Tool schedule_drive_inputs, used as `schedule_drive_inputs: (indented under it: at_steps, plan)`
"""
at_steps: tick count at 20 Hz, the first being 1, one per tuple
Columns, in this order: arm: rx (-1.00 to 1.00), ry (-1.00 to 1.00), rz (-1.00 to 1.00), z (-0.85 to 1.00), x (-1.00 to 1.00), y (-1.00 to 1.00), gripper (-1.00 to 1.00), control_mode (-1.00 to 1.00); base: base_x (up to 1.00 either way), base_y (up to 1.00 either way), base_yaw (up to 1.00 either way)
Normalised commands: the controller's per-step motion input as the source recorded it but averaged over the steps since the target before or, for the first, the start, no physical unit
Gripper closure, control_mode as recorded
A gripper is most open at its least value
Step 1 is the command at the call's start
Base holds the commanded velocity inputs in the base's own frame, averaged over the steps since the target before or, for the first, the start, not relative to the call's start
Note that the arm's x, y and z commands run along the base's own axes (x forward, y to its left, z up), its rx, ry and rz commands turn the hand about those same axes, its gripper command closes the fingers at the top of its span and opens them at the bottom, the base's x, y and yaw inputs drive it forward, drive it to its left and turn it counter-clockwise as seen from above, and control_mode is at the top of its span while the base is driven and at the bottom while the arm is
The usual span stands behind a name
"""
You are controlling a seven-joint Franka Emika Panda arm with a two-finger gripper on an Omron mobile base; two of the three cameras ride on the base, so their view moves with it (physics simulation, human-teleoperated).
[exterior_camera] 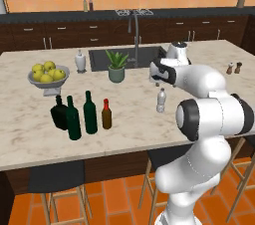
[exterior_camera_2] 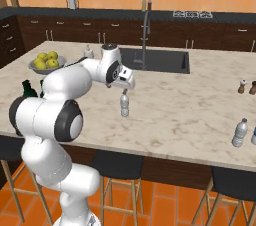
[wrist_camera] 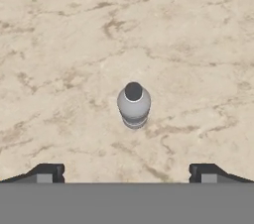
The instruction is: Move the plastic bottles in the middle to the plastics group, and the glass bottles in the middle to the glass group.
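Water bottle [wrist_camera: 133, 105] upright on marble counter [exterior_camera: 129, 114], mid-island, untouched.
From my hand camera I look straight down on its cap; my gripper [wrist_camera: 126, 173] hangs above it, jaws spread fully wide and holding nothing. To its left stand the brown bottle [exterior_camera: 106, 114], green wine bottle [exterior_camera: 90, 113] and glass group [exterior_camera: 66, 115].

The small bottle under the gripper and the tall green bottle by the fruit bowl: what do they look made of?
The small bottle looks like clear, whitish plastic: pale, translucent body, ribbed sides, dark cap. The tall green bottle looks like glass: dark, glossy green, slim wine-bottle neck. Both are judged from look alone. The gripper hangs open above the small bottle.
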Motion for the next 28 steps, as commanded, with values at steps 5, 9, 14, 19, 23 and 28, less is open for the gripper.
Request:
schedule_drive_inputs:
  at_steps: [5, 9, 14, 19, 23, 28]
  plan:
    - [0.00, 0.00, -0.17, -0.36, 0.38, -0.04, -1.00, -1.00, 0.00, 0.00, 0.00]
    - [0.00, 0.01, -0.11, -0.43, 0.34, 0.00, -1.00, -1.00, 0.00, 0.00, 0.00]
    - [0.00, 0.08, -0.02, -0.09, 0.03, -0.14, -1.00, -1.00, 0.00, 0.00, 0.00]
    - [0.00, 0.09, 0.00, -0.07, 0.00, -0.25, -1.00, -1.00, 0.00, 0.00, 0.00]
    - [0.00, 0.08, 0.06, -0.02, 0.00, -0.01, -1.00, -1.00, 0.00, 0.00, 0.00]
    - [0.00, 0.04, 0.10, -0.07, 0.12, 0.03, -1.00, -1.00, 0.00, 0.00, 0.00]
